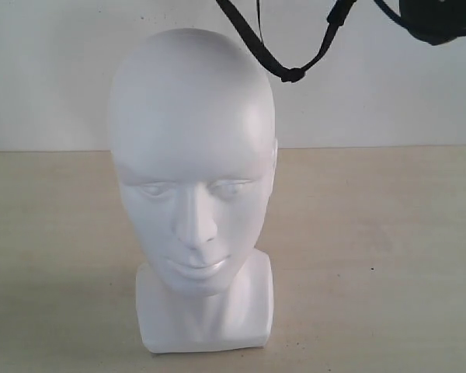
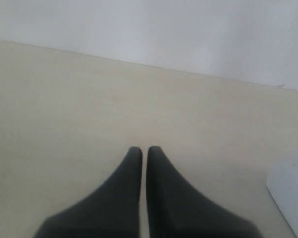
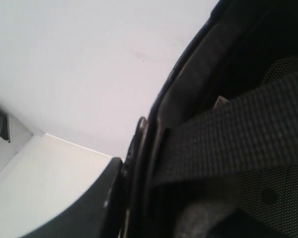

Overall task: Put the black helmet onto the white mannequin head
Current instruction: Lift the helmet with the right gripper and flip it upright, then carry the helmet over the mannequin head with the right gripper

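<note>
One black helmet hangs high at the upper right, above and to the side of the single white mannequin head, probably raised so its dangling straps clear the crown. The right gripper seems to pinch the helmet's rim; the left gripper, fingers pressed together on nothing, is off to the side, out of the exterior view
</note>
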Controlling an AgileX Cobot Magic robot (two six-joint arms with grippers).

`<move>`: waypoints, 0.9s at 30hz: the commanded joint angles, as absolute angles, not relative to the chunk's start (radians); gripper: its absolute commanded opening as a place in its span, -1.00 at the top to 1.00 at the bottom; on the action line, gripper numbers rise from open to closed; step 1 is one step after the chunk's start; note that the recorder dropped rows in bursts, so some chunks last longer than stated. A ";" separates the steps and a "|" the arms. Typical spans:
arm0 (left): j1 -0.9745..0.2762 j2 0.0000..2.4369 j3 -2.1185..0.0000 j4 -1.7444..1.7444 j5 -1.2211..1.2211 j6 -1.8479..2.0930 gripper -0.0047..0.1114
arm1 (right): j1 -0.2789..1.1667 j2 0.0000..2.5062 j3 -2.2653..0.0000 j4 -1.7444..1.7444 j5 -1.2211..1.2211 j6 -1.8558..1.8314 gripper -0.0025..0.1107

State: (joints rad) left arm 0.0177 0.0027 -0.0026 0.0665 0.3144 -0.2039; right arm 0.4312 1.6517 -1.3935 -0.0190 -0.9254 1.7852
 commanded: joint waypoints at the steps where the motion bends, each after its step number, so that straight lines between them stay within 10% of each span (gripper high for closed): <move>1: 0.012 0.000 0.000 0.068 0.307 -0.209 0.84 | 0.441 1.627 -1.418 -0.025 -1.021 1.771 0.96; 27: 0.012 0.000 0.000 0.068 0.307 -0.209 0.84 | 0.600 1.625 -1.408 0.009 -1.062 1.842 0.96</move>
State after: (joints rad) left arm 0.0177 0.0027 -0.0026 0.0665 0.3144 -0.2039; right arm 0.5745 1.6517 -1.3916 0.0000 -0.9556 1.8411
